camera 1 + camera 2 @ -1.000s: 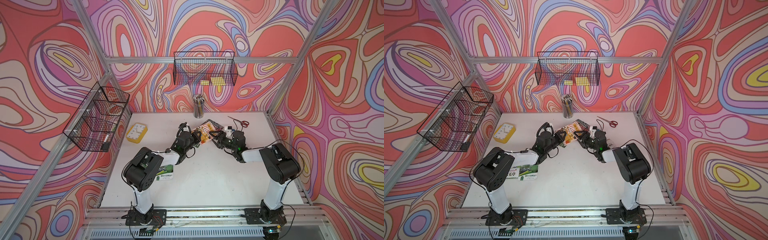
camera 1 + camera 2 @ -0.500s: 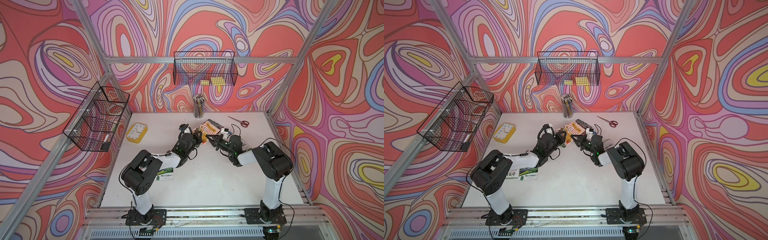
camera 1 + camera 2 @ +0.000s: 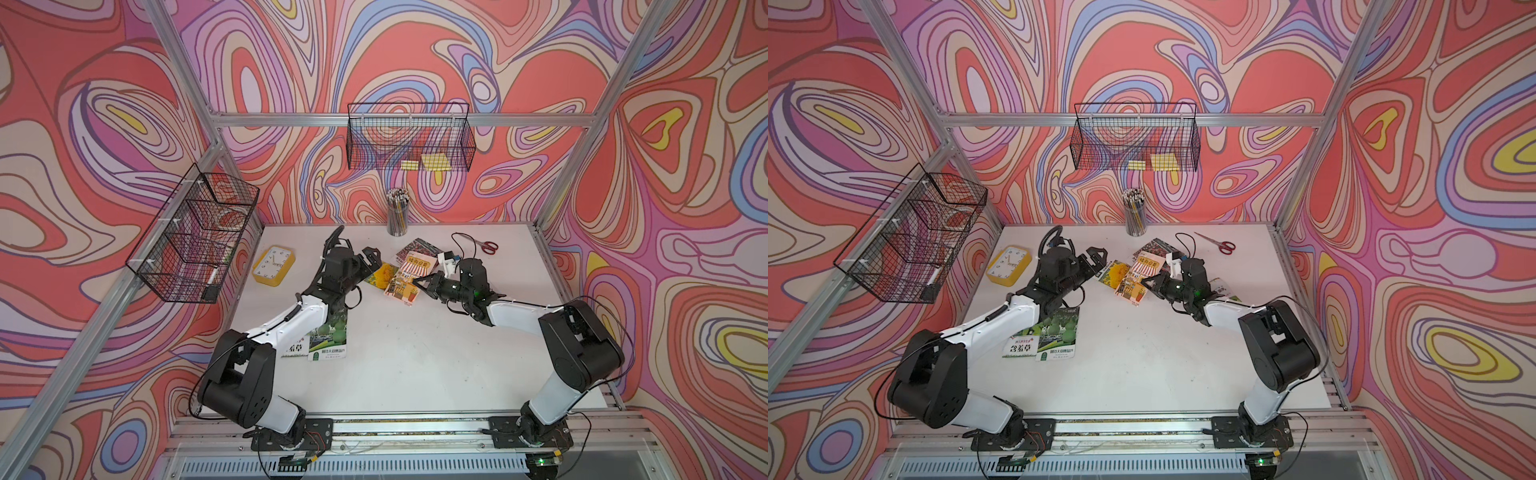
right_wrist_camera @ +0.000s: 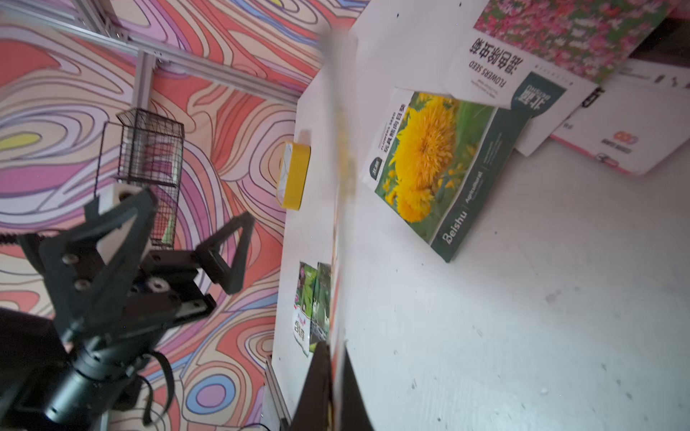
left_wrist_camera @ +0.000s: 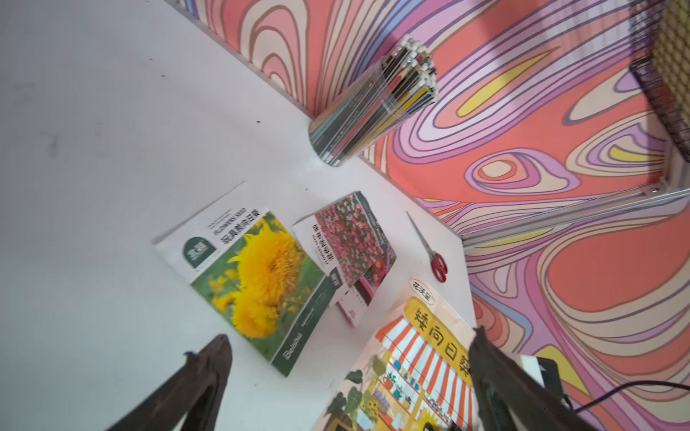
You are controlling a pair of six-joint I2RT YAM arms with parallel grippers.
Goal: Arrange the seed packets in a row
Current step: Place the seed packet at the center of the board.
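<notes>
Top views: right gripper [image 3: 423, 284] clenched on the side edge of the shopfront seed packet [image 3: 404, 277], mid-back of the table [image 3: 415, 374]. Left gripper [image 3: 1097, 255] was spread wide and held nothing. Bare tabletop ran to the front edge.

Left wrist: sunflower packet [image 5: 261, 283] lay flat, with the pink-flower packet [image 5: 354, 242] at its corner.

Right wrist: the held packet showed edge-on. Two green packets [image 4: 313, 294] lay near the table's side edge.
</notes>
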